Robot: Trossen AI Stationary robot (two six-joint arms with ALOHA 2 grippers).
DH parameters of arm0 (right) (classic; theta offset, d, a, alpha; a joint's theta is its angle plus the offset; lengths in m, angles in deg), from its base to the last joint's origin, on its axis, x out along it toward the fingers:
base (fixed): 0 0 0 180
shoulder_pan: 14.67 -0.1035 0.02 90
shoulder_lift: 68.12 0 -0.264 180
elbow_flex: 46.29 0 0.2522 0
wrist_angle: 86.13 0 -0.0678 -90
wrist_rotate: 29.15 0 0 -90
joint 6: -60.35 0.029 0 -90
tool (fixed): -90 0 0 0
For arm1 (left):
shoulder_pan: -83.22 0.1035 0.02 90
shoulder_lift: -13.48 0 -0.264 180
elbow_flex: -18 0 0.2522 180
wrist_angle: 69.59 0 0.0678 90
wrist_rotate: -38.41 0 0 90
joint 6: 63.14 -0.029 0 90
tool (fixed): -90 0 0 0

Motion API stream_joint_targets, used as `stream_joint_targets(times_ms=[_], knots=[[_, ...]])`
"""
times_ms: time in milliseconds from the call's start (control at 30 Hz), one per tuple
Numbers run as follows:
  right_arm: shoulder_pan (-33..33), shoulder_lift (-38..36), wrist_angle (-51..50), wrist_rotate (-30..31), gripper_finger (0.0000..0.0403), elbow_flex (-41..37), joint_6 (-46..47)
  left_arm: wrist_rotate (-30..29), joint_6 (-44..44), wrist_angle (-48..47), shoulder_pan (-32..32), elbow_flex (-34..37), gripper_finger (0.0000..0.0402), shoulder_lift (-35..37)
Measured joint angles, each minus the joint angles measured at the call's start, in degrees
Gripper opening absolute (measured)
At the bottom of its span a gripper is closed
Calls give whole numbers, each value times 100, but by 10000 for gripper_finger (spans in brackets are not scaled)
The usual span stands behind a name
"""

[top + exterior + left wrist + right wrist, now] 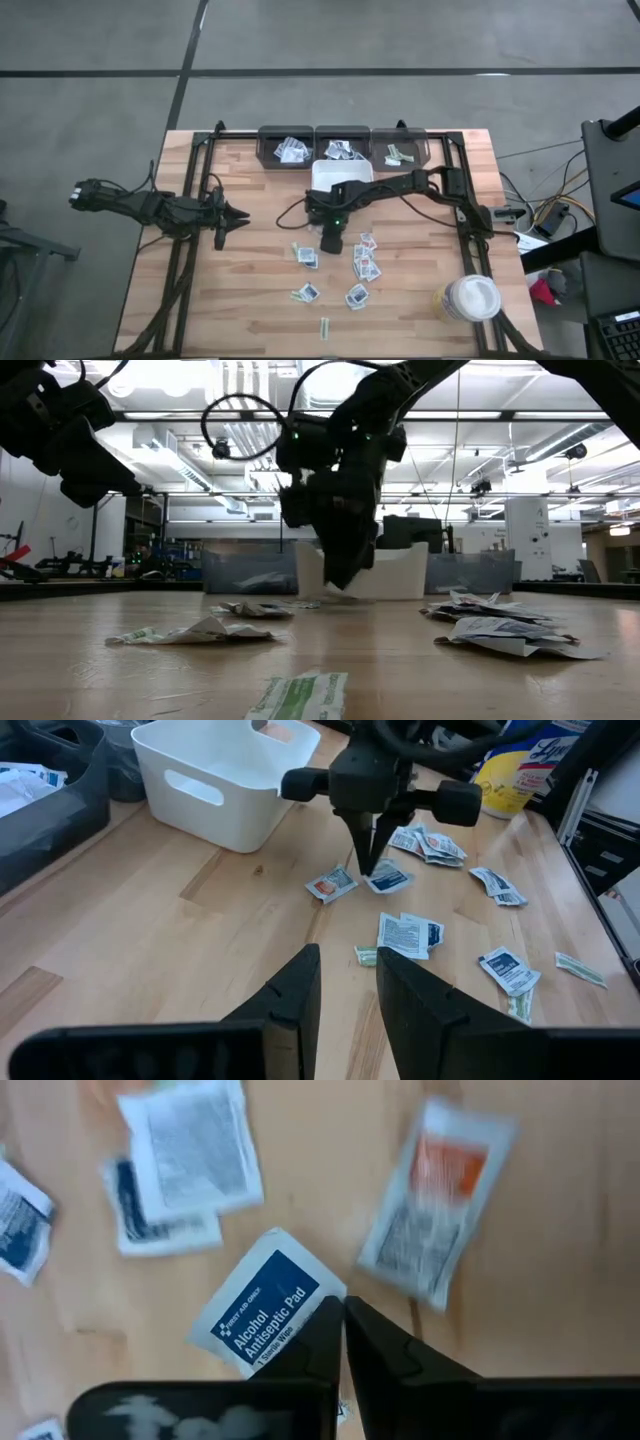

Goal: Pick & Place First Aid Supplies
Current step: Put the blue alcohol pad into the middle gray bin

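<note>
First aid packets point(362, 262) lie flat and scattered on the wooden table in front of the white tray point(340, 176). My right gripper point(343, 1302) is shut and points steeply down. Its tips stand at the edge of a blue-printed antiseptic pad packet point(262, 1316), which lies beside an orange-printed packet point(438, 1200). The left wrist view shows the same gripper point(368, 870) over the blue packet point(390, 878). My left gripper point(240, 218) hovers open over the table's left part, with nothing between its fingers. My right gripper's shut fingertips point(330, 1320) come from above, slanting down, to the blue packet's edge point(322, 1292). The packet lies flat on the table. Whether the tips touch it, I cannot tell.
Three dark bins point(343, 148) holding packets stand along the far edge behind the tray. A round white-lidded jar point(471, 298) stands at the near right. Narrow pale strips point(325, 327) lie toward the near edge. Bare wood lies near my left gripper.
</note>
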Motion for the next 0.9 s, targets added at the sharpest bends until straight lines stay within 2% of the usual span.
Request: stream_joint_targets(times_ms=[300,433,600,733,900], knots=[[-53,-23,-193,-88,105,-155,276,0,2,0,0,0,94,0],[-63,-93,-293,-198,131,-122,352,0,4,0,0,1,94,0],[-68,-250,-576,-169,141,-113,524,0,4,0,2,0,94,0],[-110,-236,-934,51,133,-136,360,0,4,-1,0,1,94,0],[-145,-238,-922,297,120,-154,117,0,11,0,0,0,94,0]])
